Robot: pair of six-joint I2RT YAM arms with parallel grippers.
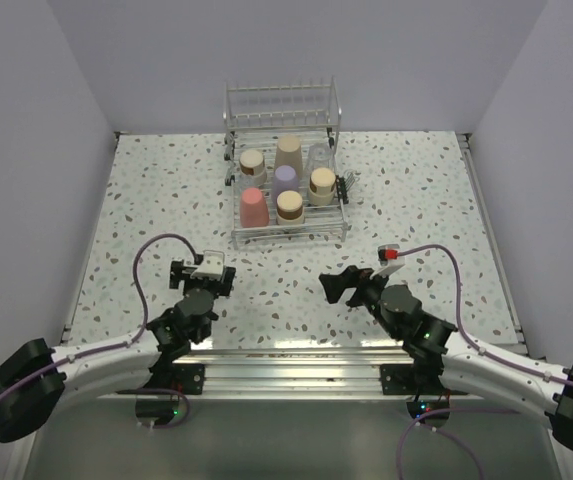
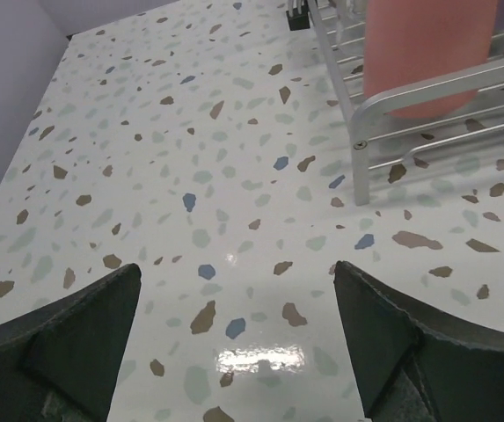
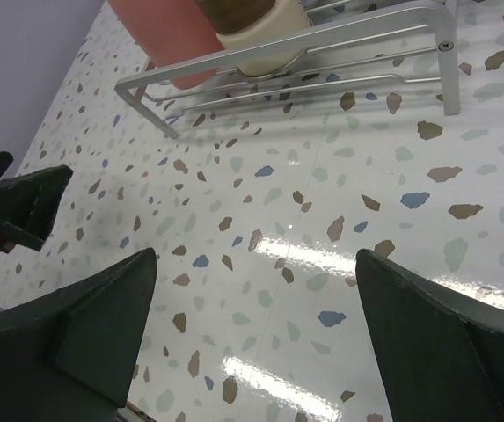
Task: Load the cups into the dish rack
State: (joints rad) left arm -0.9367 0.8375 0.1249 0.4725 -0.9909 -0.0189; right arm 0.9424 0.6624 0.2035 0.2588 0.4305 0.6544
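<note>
The silver wire dish rack (image 1: 338,226) stands at the far middle of the table. Inside it sit upside-down cups: a taller beige one (image 1: 288,152), a lavender one (image 1: 285,179), a coral-pink one (image 1: 253,207), three cream ones with brown bands (image 1: 290,205), (image 1: 322,184), (image 1: 252,164), and a clear one (image 1: 319,155). My left gripper (image 1: 204,268) is open and empty near the table's front. My right gripper (image 1: 341,285) is open and empty. The pink cup (image 2: 419,53) and rack corner (image 2: 361,132) show in the left wrist view; the rack's front rail (image 3: 260,54) shows in the right wrist view.
A small black cutlery basket (image 1: 346,188) hangs on the rack's right side. Grey walls close in the table on three sides. A metal rail (image 1: 286,362) runs along the near edge between the arm bases. The left gripper's fingers (image 3: 18,202) show in the right wrist view.
</note>
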